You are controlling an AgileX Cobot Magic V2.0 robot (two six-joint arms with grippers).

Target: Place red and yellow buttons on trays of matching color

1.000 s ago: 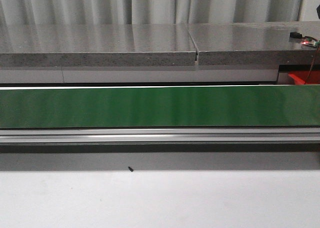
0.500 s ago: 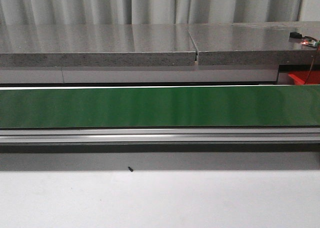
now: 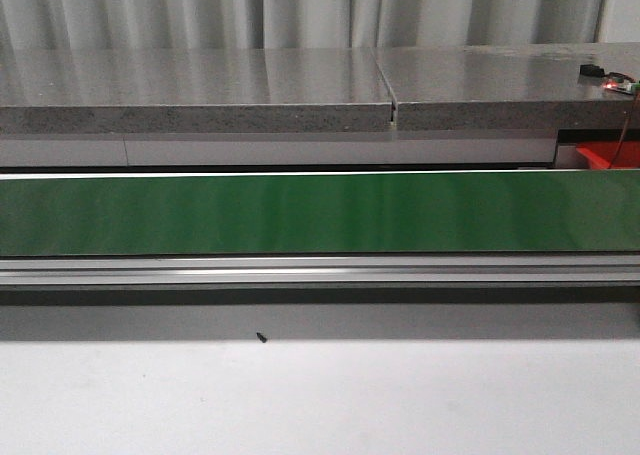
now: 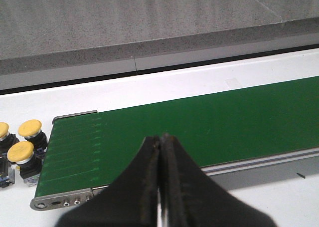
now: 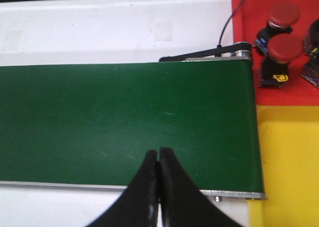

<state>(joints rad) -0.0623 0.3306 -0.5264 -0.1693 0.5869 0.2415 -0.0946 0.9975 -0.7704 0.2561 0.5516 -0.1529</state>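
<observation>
Red buttons (image 5: 281, 25) on red tray (image 5: 294, 95), well apart from closed right tool (image 5: 159, 159).

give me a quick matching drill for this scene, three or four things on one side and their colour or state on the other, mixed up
Things:
1. conveyor belt
2. buttons beside the belt's end, left wrist view
3. buttons on the red tray, right wrist view
4. left pincer

Colour or state:
A. red caps
B. closed, holding nothing
C. green
D. yellow caps

Pairs: 1-C, 2-D, 3-A, 4-B
</observation>
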